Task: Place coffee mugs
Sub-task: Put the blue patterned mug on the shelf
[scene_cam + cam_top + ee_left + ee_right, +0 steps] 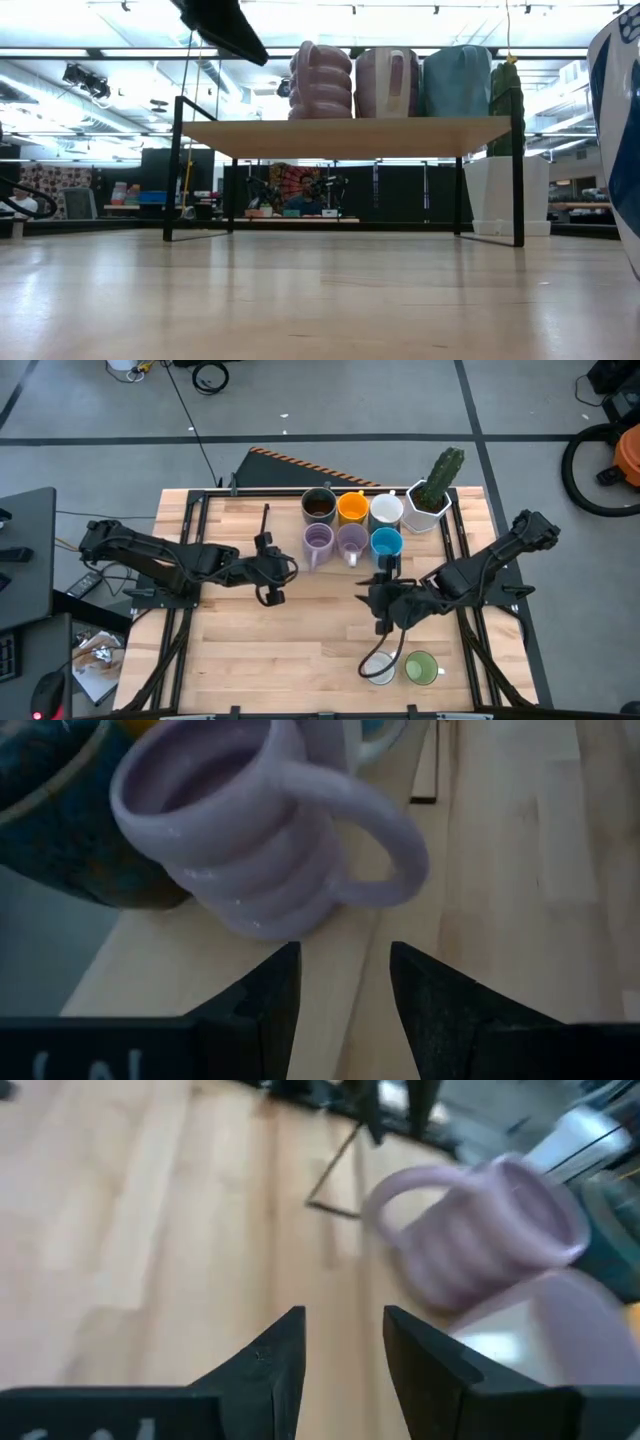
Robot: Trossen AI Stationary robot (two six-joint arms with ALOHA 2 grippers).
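Several coffee mugs stand on a low wooden shelf (pixel 350 135) at the table's far side: dark brown (pixel 318 506), orange (pixel 351 508) and white (pixel 386 510) behind, two lavender (pixel 318 544) (pixel 352 543) and a blue one (pixel 386 544) in front. A white mug (pixel 378 668) and a green mug (pixel 421 668) stand on the table near its front edge. My left gripper (pixel 288 568) hovers open left of the ribbed lavender mug (pixel 250 830), whose handle points toward the table's front. My right gripper (pixel 378 592) hangs open below the blue mug, empty (pixel 345 1320).
A white hexagonal pot with a green cactus (pixel 432 495) stands at the shelf's right end. The shelf's black legs (pixel 178 170) rest on the table. Bare wood lies at the table's middle and near left.
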